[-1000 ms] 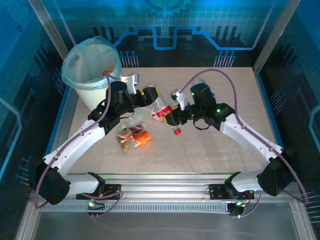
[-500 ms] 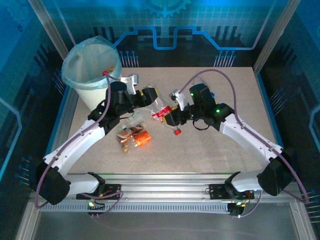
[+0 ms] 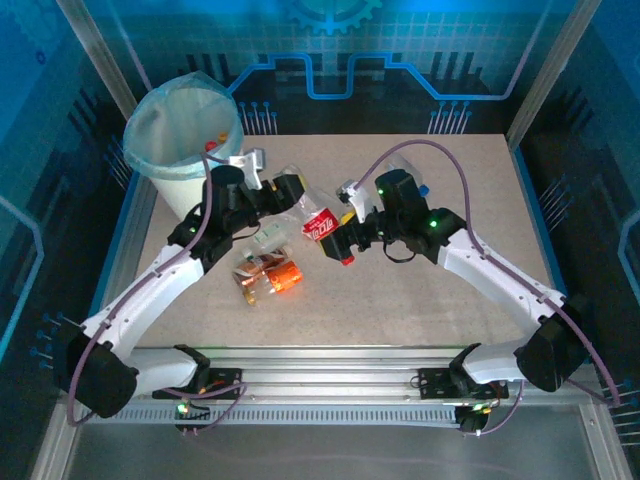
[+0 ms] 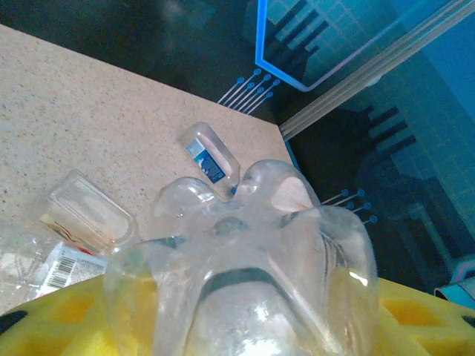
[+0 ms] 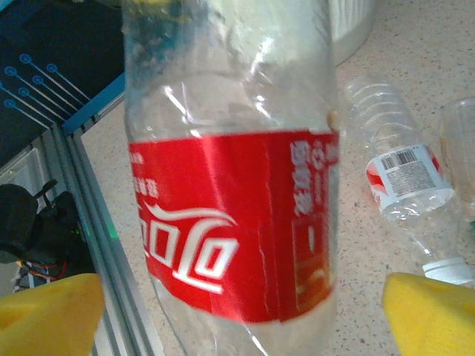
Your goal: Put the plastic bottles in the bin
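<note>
Where the top camera looks down, a clear, red-labelled bottle slants over the worktop's middle, base pointing far-left and red cap near-right. Left wrist: left fingers clamp its lobed base. Right wrist: right fingers stand released either side of it.

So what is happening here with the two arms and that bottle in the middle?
The two arms meet above the table on one red-label bottle. The left gripper grips its base end. The right gripper stands open around the cap end, its pads clear of the bottle. It looks like a handover to the left arm, the one nearer the bin. A few more bottles lie on the table, not yet binned.
</note>
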`<control>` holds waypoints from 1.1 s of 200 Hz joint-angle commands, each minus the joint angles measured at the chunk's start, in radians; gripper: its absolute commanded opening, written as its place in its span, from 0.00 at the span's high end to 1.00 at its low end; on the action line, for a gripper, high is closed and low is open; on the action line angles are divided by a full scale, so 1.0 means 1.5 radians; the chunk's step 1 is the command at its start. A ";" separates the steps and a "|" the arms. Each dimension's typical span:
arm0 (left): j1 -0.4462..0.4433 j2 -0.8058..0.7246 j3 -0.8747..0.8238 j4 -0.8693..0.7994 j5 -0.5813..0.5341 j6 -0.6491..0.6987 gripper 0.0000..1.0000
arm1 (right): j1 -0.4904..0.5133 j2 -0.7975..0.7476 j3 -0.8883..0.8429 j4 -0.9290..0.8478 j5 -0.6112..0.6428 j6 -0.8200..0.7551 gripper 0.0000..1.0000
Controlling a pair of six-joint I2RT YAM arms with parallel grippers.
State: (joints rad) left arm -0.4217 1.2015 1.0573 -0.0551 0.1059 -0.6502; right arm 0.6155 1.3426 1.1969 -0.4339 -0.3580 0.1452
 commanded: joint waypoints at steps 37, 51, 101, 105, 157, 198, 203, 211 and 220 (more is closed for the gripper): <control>0.030 -0.048 0.127 -0.076 -0.066 0.137 0.60 | 0.010 -0.085 -0.005 0.028 0.095 0.014 0.00; 0.038 -0.046 0.176 -0.100 -0.088 0.195 0.62 | 0.010 -0.109 -0.014 0.038 0.119 0.013 0.00; 0.122 -0.038 0.305 -0.098 -0.112 0.267 0.69 | 0.011 -0.146 -0.038 0.049 0.164 0.009 0.00; 0.130 -0.035 0.314 -0.094 -0.112 0.271 0.69 | 0.011 -0.145 -0.038 0.047 0.165 0.009 0.00; 0.238 0.018 0.401 -0.073 -0.124 0.324 0.69 | 0.011 -0.133 -0.033 0.032 0.167 0.012 0.00; 0.329 0.060 0.407 -0.038 -0.159 0.360 0.70 | 0.011 -0.139 -0.028 0.018 0.181 -0.002 0.00; 0.343 0.066 0.403 -0.030 -0.161 0.355 0.70 | 0.011 -0.139 -0.027 0.016 0.184 -0.004 0.00; 0.368 0.077 0.396 -0.015 -0.159 0.336 0.71 | 0.011 -0.140 -0.026 0.013 0.190 -0.008 0.00; 0.393 0.091 0.387 0.002 -0.156 0.314 0.72 | 0.011 -0.140 -0.024 0.010 0.194 -0.011 0.00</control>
State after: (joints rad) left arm 0.0818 1.3003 1.6524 -0.1577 -0.0948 -0.1574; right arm 0.6170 1.1408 1.1492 -0.4042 -0.1024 0.1520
